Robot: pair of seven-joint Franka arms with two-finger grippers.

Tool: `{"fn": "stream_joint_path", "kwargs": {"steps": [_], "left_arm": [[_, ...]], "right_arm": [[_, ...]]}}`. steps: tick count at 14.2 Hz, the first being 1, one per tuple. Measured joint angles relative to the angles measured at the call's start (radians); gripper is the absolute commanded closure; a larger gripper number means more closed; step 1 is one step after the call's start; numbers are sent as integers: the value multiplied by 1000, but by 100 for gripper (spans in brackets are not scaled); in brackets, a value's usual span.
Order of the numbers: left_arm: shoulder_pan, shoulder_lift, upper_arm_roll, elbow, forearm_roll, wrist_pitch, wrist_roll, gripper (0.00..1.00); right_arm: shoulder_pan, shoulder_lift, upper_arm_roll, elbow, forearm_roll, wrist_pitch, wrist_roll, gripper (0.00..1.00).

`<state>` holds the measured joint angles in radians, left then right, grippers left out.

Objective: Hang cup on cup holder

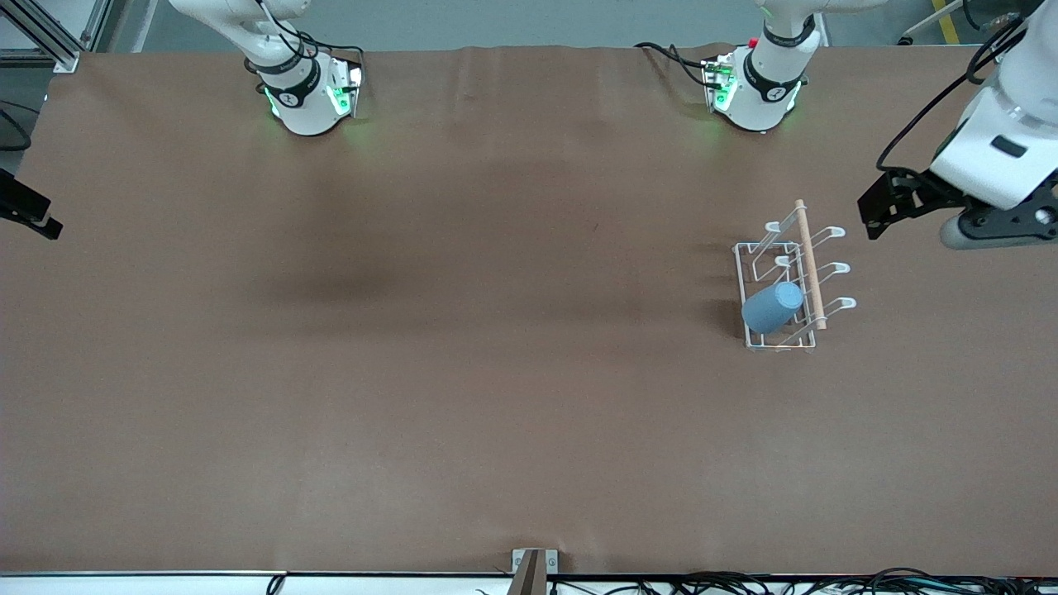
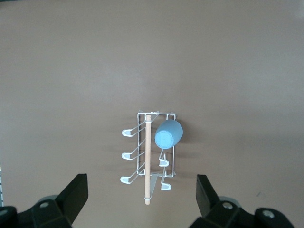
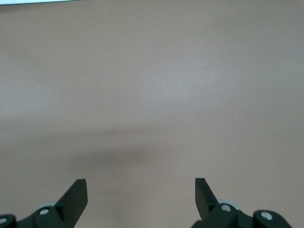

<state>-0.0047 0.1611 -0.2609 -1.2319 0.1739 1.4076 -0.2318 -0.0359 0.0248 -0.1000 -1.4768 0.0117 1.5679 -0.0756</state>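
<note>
We see the light-blue cup (image 1: 773, 307) hanging mouth-down and tilted on a prong of the white wire cup holder (image 1: 760, 248), on the side of the rack's wooden rod (image 1: 810, 264) toward the right arm's end. The rack stands on the brown desk (image 1: 463, 372) near the left arm's end. The left pincer (image 1: 876, 207) is in the air over the desk beside the rack, its fingers (image 2: 76, 192) spread wide and holding nothing. The right pincer (image 3: 141, 194) is also wide apart and empty over bare desk; that arm waits.
</note>
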Motion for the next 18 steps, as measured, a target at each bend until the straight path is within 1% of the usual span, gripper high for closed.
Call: {"fn": "stream_joint_path", "kwargs": {"steps": [3, 5, 7, 9, 11, 15, 18], "left_arm": [[42, -7, 6, -4, -67, -2, 0, 0], [48, -21, 17, -28, -95, -4, 0, 0], [47, -64, 39, -89, -116, -3, 0, 0], [47, -111, 75, -148, -135, -3, 2, 0], [47, -143, 97, -193, -142, 1, 4, 0], [46, -203, 107, -292, -164, 36, 14, 0], [29, -229, 107, -315, -165, 43, 49, 0]], "right_arm": [[0, 0, 0, 0, 0, 1, 0, 0], [0, 0, 0, 0, 0, 1, 0, 0], [0, 0, 0, 0, -1, 1, 0, 0], [0, 0, 0, 0, -1, 1, 0, 0], [0, 0, 0, 0, -1, 1, 0, 0], [-1, 0, -2, -1, -2, -4, 0, 0], [-1, 0, -1, -1, -2, -5, 0, 0]]}}
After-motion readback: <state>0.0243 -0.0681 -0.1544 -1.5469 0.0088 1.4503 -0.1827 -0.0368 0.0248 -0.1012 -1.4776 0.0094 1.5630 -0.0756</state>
